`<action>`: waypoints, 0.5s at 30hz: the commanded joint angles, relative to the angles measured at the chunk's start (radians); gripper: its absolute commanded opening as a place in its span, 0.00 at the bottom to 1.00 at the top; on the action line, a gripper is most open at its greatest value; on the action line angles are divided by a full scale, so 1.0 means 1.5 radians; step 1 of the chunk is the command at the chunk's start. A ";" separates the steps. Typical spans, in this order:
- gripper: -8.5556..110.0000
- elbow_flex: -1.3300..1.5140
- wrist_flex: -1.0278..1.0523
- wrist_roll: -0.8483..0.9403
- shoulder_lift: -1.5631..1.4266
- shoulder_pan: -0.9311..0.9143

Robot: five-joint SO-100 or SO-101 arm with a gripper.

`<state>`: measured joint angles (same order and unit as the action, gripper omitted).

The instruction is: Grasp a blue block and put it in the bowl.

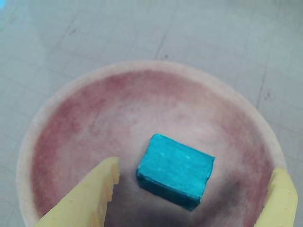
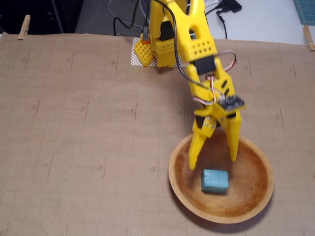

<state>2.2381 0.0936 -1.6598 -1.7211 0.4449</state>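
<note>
— Where is the blue block [image 2: 214, 181]?

— Lying on the floor of the bowl [image 2: 256, 199], a little off its middle, one long side facing up. The wrist view shows the same: block [image 1: 175, 170] on the reddish-brown inside of the bowl [image 1: 61, 109].

— And the gripper [image 2: 213, 161]?

— Spread wide, holding nothing. Its two yellow fingers [image 2: 197, 147] hang over the bowl's far side, tips apart from the block. In the wrist view the fingers [image 1: 87, 198] stand on either side of the block without touching it.

— What is under the bowl?

— Brown gridded paper [image 2: 74, 123] covering the table.
</note>
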 commanded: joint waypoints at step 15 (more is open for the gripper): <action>0.38 0.039 0.277 0.006 -0.402 -0.044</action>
<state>2.3148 0.4587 -1.6598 -2.2059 0.4019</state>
